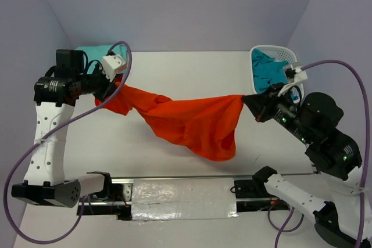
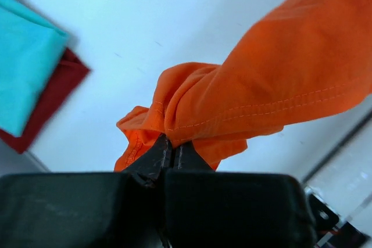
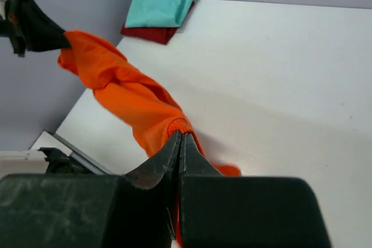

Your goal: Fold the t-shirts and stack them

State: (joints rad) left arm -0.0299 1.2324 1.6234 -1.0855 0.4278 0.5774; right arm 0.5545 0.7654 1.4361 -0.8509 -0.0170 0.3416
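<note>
A bright orange t-shirt (image 1: 192, 121) hangs stretched between both arms above the white table (image 1: 186, 79). My left gripper (image 1: 110, 94) is shut on its left end (image 2: 174, 114), jaws pinched together on bunched cloth. At the right, my right gripper (image 1: 249, 104) is shut on the shirt's ribbed edge (image 3: 181, 126). The shirt's middle sags toward the table. A folded mint-aqua t-shirt (image 3: 160, 5) lies on a folded dark red t-shirt (image 3: 152, 33) at the far left corner; both also appear in the left wrist view, aqua (image 2: 26, 62) over red (image 2: 55, 94). A teal-blue t-shirt (image 1: 268, 72) sits in the basket.
The white mesh basket (image 1: 278, 51) stands at the far right corner. A metal rail with taped plastic (image 1: 180, 193) runs along the near edge between the arm bases. Purple cables loop beside each arm. Lilac walls close in on three sides.
</note>
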